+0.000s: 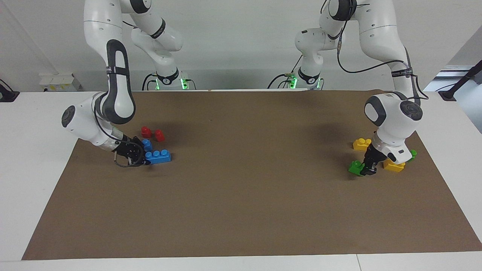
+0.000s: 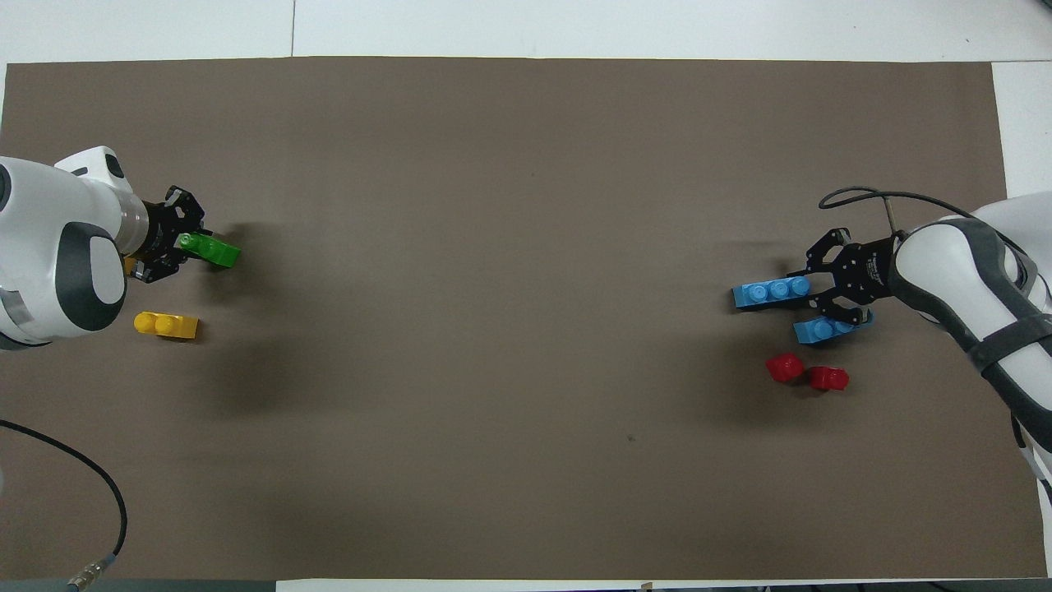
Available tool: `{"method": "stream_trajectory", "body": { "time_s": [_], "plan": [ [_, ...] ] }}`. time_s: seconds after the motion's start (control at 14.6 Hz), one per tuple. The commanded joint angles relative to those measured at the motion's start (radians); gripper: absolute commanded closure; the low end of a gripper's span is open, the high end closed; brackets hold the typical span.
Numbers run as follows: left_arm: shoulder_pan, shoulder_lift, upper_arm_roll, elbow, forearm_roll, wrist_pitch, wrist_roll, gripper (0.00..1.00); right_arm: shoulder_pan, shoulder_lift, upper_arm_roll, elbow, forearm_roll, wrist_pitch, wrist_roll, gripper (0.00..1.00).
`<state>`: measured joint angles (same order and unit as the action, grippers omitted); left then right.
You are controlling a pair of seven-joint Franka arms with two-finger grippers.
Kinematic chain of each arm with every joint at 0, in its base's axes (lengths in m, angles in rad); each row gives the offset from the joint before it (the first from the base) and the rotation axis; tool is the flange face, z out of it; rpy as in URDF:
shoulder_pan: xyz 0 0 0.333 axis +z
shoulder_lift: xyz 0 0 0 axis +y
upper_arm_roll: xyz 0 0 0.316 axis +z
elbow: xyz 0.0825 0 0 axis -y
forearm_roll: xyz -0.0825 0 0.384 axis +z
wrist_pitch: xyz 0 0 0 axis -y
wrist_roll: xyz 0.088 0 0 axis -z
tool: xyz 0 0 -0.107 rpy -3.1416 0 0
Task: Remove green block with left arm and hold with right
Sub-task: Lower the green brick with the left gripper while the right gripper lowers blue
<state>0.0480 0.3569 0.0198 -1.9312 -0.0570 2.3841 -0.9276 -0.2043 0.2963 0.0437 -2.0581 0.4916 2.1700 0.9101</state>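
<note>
A green block (image 1: 355, 167) (image 2: 215, 252) rests on the brown mat at the left arm's end of the table. My left gripper (image 1: 367, 169) (image 2: 186, 245) is opening at its end. A second green block (image 1: 413, 153) peeks out from under the left wrist, mostly hidden. At the right arm's end, my right gripper (image 1: 144, 158) (image 2: 810, 291) lies low over the mat. It is shut on the end of a blue three-stud brick (image 1: 159, 156) (image 2: 768, 293).
Two yellow bricks (image 1: 361, 143) (image 1: 394, 166) lie close around the left gripper; one shows from above (image 2: 167, 325). A second blue brick (image 1: 147, 144) (image 2: 824, 330) and two red blocks (image 1: 146, 131) (image 1: 159, 135) sit by the right gripper. The brown mat (image 1: 241, 188) covers the table.
</note>
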Motion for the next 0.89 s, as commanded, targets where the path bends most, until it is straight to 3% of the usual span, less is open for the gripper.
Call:
{"method": "stream_trajectory", "body": {
  "time_s": [0.0, 0.07, 0.14, 0.34, 0.48, 0.82],
  "plan": [
    [0.013, 0.014, -0.006, 0.017, 0.014, 0.004, 0.079, 0.0, -0.003, -0.011, 0.008, -0.022, -0.013, 0.018, -0.02, 0.49],
    [0.013, 0.008, -0.006, 0.023, 0.014, 0.001, 0.094, 0.0, -0.003, -0.011, 0.008, -0.019, -0.013, 0.014, -0.019, 0.21],
    [0.012, 0.005, -0.004, 0.032, 0.014, -0.006, 0.116, 0.0, -0.003, -0.012, 0.008, -0.011, -0.013, 0.005, -0.016, 0.17],
    [0.01, 0.005, -0.004, 0.113, 0.038, -0.129, 0.157, 0.0, -0.004, -0.035, 0.007, 0.025, -0.013, -0.06, -0.001, 0.12],
    [-0.003, 0.004, -0.007, 0.168, 0.132, -0.222, 0.22, 0.0, -0.004, -0.055, 0.005, 0.047, -0.015, -0.096, 0.015, 0.06],
    [-0.003, -0.088, -0.014, 0.181, 0.152, -0.339, 0.493, 0.0, 0.0, -0.126, 0.007, 0.055, -0.047, -0.127, 0.018, 0.03]
  ]
}}
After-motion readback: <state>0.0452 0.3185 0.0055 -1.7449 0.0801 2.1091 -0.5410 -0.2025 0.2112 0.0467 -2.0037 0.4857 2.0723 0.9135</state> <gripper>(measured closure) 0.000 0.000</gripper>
